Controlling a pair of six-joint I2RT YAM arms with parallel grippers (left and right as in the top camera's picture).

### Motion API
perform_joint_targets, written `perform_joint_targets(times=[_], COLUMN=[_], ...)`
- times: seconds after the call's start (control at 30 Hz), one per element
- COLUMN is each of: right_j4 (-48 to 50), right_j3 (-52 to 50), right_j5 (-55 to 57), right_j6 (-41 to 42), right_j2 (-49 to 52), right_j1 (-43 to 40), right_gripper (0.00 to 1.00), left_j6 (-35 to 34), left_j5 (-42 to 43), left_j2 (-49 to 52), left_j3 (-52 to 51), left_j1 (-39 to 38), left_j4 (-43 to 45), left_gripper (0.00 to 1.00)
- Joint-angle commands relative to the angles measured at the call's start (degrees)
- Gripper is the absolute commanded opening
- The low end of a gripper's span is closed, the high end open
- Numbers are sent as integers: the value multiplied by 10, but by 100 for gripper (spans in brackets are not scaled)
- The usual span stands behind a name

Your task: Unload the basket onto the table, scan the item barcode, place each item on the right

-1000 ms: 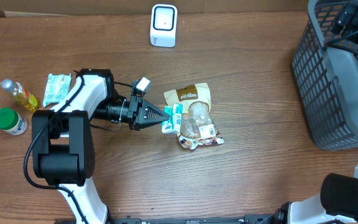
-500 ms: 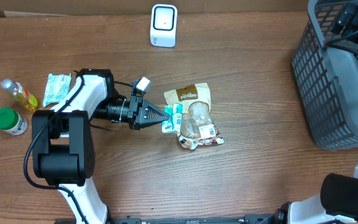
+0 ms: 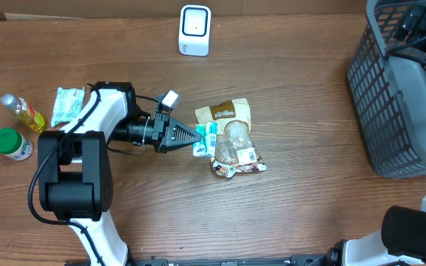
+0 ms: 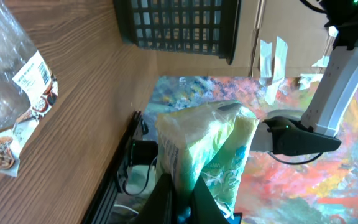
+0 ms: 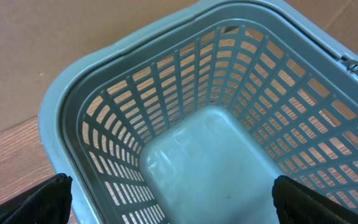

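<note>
My left tool [image 3: 199, 138] is clenched on a green-and-white plastic packet [image 4: 207, 149]. The white boxy scanner [image 3: 194, 30], apparently, lies forward, well apart.

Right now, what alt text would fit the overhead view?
The left gripper is shut on a small green-and-white packet next to a bag mid-table. A white scanner stands at the far edge; a grey basket sits at right.

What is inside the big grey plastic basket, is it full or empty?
Empty. The right wrist view looks into the grey slatted plastic basket and shows only bare floor and walls.
</note>
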Motion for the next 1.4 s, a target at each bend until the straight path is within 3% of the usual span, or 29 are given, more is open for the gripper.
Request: perform_joint_targets(times=[0.0,0.4,0.73,1.0,1.27,1.37], right_j4=[2,2,2,2,2,2], right_j3=[10,10,10,10,10,10], right_j5=[5,6,6,6,6,6], right_j6=[2,2,2,2,2,2], right_j2=[-5,-5,-5,-5,-5,-5], right_j1=[0,0,0,0,0,0], right_gripper=[100,100,100,100,100,100], left_j6=[18,-60,-133,-269,-481,-505], left_j5=[23,18,-41,-106,-274,-302], left_j2=[8,8,8,8,8,5], left_j3=[8,8,8,8,13,51], left_j1=[-4,-4,-4,-4,-7,-4], left_j4=[11,126,212,296,361,341], left_gripper=[4,4,4,4,4,4])
